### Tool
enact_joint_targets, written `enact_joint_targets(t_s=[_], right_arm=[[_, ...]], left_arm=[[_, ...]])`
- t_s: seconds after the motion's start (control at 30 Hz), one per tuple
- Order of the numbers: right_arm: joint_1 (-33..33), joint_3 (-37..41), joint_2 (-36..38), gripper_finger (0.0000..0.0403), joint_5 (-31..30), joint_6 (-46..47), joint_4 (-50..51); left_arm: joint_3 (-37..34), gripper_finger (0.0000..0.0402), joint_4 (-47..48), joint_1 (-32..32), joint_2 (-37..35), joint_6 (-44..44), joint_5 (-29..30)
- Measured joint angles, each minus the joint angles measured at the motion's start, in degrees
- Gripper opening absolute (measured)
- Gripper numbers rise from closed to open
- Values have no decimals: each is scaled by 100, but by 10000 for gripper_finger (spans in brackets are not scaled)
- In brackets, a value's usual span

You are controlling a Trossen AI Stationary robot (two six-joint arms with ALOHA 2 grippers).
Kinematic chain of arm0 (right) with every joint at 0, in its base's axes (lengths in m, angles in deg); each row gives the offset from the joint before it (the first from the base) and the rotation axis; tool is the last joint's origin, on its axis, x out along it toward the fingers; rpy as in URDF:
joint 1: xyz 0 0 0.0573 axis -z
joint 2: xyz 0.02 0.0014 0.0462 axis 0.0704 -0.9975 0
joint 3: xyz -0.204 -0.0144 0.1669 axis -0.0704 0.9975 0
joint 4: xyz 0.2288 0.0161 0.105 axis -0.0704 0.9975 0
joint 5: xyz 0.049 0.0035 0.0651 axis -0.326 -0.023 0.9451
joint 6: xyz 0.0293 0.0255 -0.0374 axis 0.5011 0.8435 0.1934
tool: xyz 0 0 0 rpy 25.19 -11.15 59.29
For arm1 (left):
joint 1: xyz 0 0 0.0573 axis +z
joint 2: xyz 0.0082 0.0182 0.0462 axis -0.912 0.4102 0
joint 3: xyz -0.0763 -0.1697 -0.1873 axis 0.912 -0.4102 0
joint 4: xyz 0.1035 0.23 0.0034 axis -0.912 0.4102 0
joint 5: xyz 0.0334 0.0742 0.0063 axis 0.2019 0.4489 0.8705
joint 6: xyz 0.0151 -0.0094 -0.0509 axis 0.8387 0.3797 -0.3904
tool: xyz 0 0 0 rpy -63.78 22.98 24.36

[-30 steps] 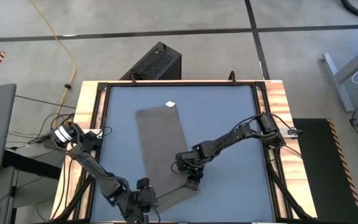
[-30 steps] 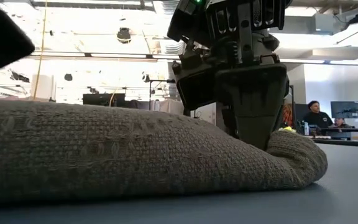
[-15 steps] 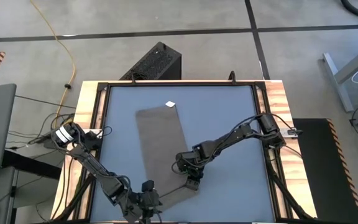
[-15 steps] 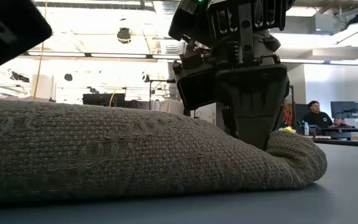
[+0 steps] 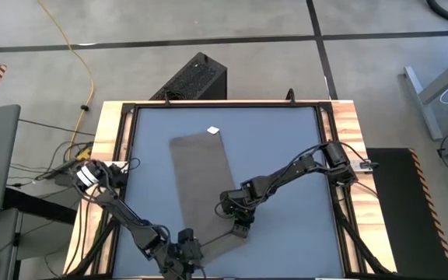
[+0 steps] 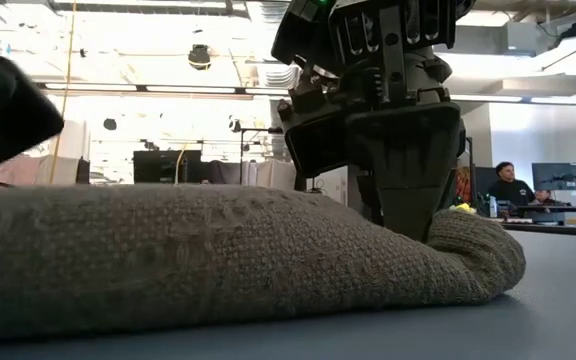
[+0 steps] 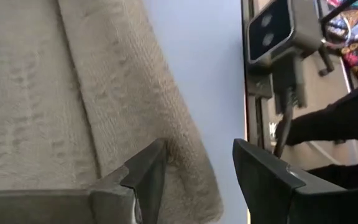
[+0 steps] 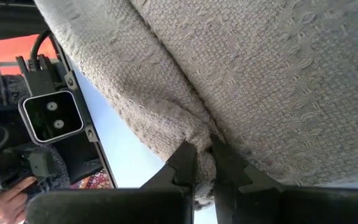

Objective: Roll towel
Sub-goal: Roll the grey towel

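The grey-brown towel [image 5: 203, 177] lies as a long strip on the blue table, its white tag [image 5: 213, 131] at the far end. Its near end is turned over into a thick fold [image 6: 218, 255] that rests on the table. My right gripper [image 5: 241, 227] is shut on the fold near its right end. My left gripper [image 5: 189, 253] stands open at the fold's left end by the table's near edge. In the left wrist view, the fold's rounded edge [image 7: 188, 168] runs into the gap between its fingers [image 7: 197, 149]. My right gripper pinches a raised ridge of cloth [image 8: 205, 134] between its two fingers, near the fold's right end. The fingers slant down from above. The cloth beside them bulges [image 6: 478, 250] and rests on the table. My left gripper has one fingertip [image 7: 157, 158] against the fold's edge; whether it touches, I cannot tell.
A wooden frame [image 5: 113, 155] borders the table. The low camera [image 7: 272, 31] sits at the near edge, close to both grippers. A black box [image 5: 197, 78] stands beyond the far edge. Bare table lies right of the towel [image 5: 286, 140]. A person sits far off [image 6: 508, 185].
My left gripper has gone a little toward the table's right edge along the near edge, and down. The left part of the fold now sits lower and flatter than before. The right end has kept its shape.
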Motion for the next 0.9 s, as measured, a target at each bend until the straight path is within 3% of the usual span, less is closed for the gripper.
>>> enact_joint_targets(t_s=[0.5, 0.63, 0.8, 0.9], right_arm=[[-83, -2, 11, 46, 99, 543, -16], [-85, -2, 11, 46, 122, 600, -29], [-100, -2, 11, 46, 142, 612, -22], [-117, -2, 0, 46, 274, 615, -47]], left_arm=[[15, 167, 1090, -3, 114, -734, 220], [26, 121, 1148, -2, 230, -865, 154], [20, 19, 1192, 15, 180, -1107, -78], [4, 10, 1170, 80, 51, -1147, -569]])
